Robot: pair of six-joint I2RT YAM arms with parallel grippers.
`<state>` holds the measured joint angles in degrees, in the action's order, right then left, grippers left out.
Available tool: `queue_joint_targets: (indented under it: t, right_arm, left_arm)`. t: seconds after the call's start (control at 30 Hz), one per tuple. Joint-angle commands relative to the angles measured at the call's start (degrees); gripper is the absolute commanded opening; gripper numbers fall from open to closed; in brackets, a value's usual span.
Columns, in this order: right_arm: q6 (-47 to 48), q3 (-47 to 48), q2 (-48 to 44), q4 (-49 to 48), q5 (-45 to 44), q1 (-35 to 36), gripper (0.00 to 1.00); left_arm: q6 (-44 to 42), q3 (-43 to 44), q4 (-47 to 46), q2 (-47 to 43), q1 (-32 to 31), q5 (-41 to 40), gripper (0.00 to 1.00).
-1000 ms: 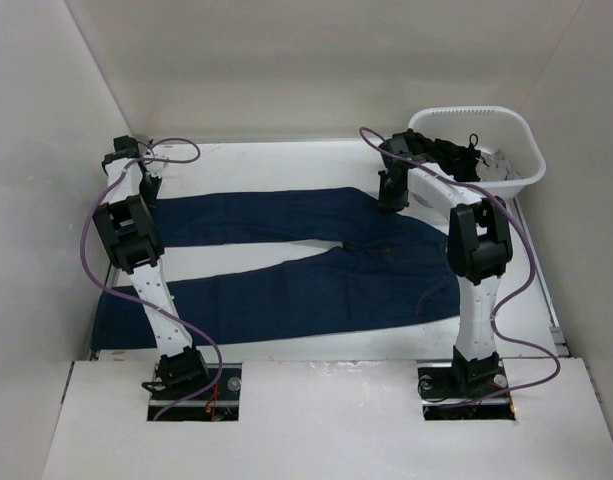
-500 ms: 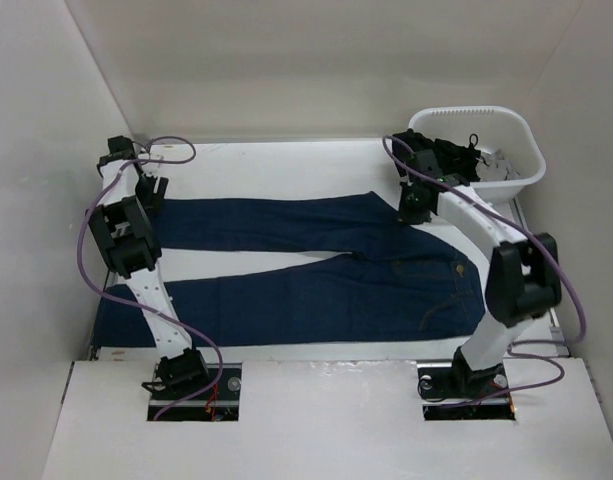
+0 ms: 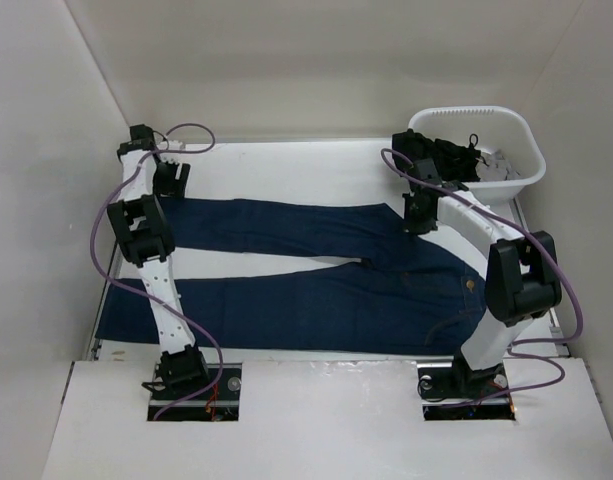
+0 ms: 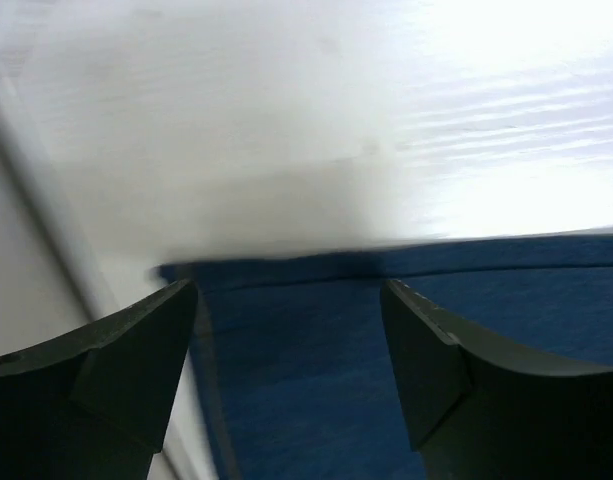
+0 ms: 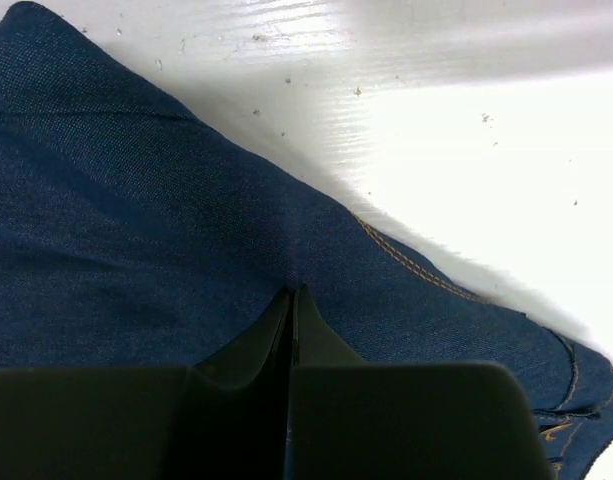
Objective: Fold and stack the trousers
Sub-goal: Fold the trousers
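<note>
The dark navy-blue denim jeans (image 3: 316, 290) are lying flat across the white table (image 3: 286, 165), filling the middle of the overhead view, with the legs pointing left and the waistband at the right. The step in hand, I judge, is gripping the far edge in order to fold it toward the near one. To do it well, both ends should be rising together and at equal height, so that the cloth is not twisting (catching only the top layer would be spoiling the fold). The left gripper (image 3: 172, 180) is hanging at the upper left, its arm reaching far forward and the wrist bending down. Its jaws are standing wide apart over the hem corner of the far leg. The right gripper (image 3: 418, 216), right of centre, is pointing down onto the far hip edge. Its jaws are clenched, and a small pucker of denim seems pinched between them.
</note>
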<state>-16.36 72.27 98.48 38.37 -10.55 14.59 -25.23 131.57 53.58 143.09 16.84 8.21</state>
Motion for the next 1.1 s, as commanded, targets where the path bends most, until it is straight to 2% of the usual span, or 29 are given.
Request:
queue_joint_targets:
  t: [0.0, 0.13, 0.33, 0.43, 0.53, 0.7, 0.93, 1.07]
  right_arm:
    - [1.24, 3.40, -0.92, -1.02, -1.93, 0.66, 0.00]
    - [1.33, 3.76, -2.06, -1.02, -2.29, 0.66, 0.00]
    - [1.42, 3.67, -1.71, -0.66, -2.37, 1.27, 0.00]
    - [1.42, 3.93, -1.27, -0.49, -2.37, 1.97, 0.00]
    - [1.51, 4.46, -0.92, -0.05, -2.81, 2.68, 0.00]
    - [1.94, 4.46, -0.74, 0.21, -3.78, 3.64, 0.00]
    - [2.38, 5.25, -2.76, 1.09, -5.80, 3.91, 0.00]
    - [2.56, 5.43, -4.08, 1.27, -6.24, 3.91, 0.00]
  left_arm:
    - [0.09, 2.11, 7.40, 2.19, -1.15, -1.15, 0.70]
    - [4.13, 1.41, 5.76, 1.41, 1.83, -7.23, 0.67]
    - [12.12, -5.08, -6.45, -8.42, 5.00, -1.45, 0.70]
    - [17.39, -7.99, -12.00, -10.28, 5.35, -3.45, 0.68]
    - [19.61, -7.56, -10.35, -8.45, 5.18, -4.69, 0.68]
    - [20.22, -8.26, -9.81, -5.81, 4.12, -1.26, 0.67]
    - [21.81, -5.36, -5.25, 0.52, 4.65, -5.92, 0.60]
    - [21.63, -5.44, -4.01, 2.19, 5.00, -6.01, 0.57]
